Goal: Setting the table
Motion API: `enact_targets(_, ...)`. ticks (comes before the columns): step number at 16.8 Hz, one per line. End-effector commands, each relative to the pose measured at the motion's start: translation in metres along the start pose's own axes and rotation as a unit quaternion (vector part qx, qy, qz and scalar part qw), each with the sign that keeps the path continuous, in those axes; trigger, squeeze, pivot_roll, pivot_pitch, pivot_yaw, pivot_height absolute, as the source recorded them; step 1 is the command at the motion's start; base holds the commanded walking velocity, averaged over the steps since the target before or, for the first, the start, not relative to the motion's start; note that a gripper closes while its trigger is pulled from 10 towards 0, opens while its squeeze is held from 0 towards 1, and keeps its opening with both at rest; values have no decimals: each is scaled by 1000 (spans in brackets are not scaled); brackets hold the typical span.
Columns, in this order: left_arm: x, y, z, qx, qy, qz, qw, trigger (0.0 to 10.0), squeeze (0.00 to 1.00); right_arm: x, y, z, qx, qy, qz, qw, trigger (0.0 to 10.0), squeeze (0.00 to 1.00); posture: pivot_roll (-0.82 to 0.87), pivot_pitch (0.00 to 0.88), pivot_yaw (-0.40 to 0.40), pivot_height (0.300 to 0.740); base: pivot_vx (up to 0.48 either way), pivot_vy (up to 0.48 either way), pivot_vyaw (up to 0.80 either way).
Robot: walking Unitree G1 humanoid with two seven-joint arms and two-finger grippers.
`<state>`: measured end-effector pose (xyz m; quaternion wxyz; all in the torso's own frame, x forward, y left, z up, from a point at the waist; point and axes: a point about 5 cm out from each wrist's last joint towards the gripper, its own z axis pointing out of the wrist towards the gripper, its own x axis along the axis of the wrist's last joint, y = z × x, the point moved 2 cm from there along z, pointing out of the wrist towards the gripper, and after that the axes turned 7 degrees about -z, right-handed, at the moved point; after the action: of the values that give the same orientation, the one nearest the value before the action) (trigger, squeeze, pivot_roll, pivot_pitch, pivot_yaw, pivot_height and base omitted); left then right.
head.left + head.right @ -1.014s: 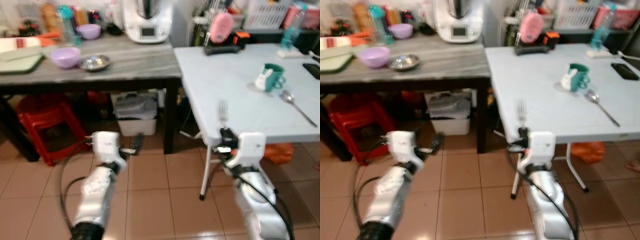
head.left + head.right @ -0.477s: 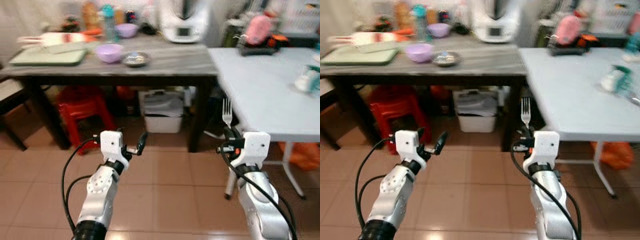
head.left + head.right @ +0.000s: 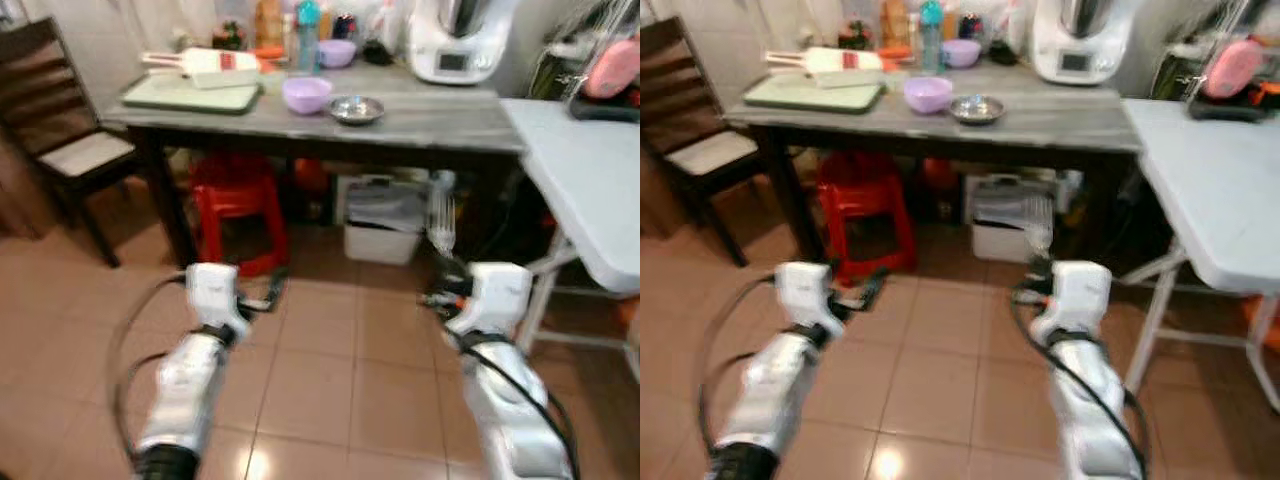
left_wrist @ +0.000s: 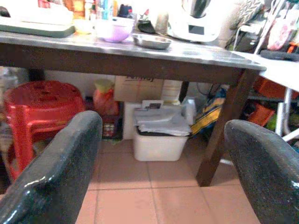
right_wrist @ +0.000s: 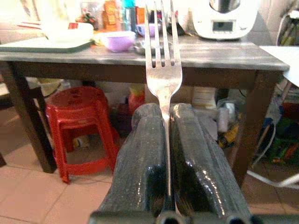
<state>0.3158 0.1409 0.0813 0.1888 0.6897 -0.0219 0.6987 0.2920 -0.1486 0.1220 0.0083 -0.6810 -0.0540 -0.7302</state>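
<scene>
A silver fork (image 5: 161,56) stands tines-up, pinched by its handle in my right gripper (image 5: 166,135), which is shut on it; the fork (image 3: 441,222) rises in front of my right arm above the tiled floor. My left gripper (image 4: 159,158) is open and holds nothing, held at about table-top height. A grey-topped dark table (image 3: 420,120) straight ahead carries a purple bowl (image 3: 306,94), a small steel dish (image 3: 357,108) and a green tray (image 3: 190,93). The white folding table (image 3: 590,190) lies to the right.
A red stool (image 3: 238,205) and a white bin (image 3: 385,225) sit under the dark table. A wooden chair (image 3: 70,150) stands at the left. A white kitchen appliance (image 3: 455,40) and bottles line the back of the table top.
The whole view has swung left: the white table slid toward the right edge and the chair came into sight. The fork stays gripped upright in my right gripper; the left stays open.
</scene>
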Motion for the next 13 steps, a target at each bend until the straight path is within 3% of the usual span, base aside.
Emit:
enact_targets(1, 7, 8, 4, -18, 15, 2, 1000, 10000, 0, 5, 8, 1, -13, 9, -6, 1000, 10000, 0, -58, 0, -12, 740, 371, 0, 0)
enact_targets(13, 5, 13, 4, -29, 11, -7, 1000, 10000, 0, 4, 8, 0, -17, 8, -3, 1000, 10000, 0, -61, 0, -8, 740, 383, 0, 0)
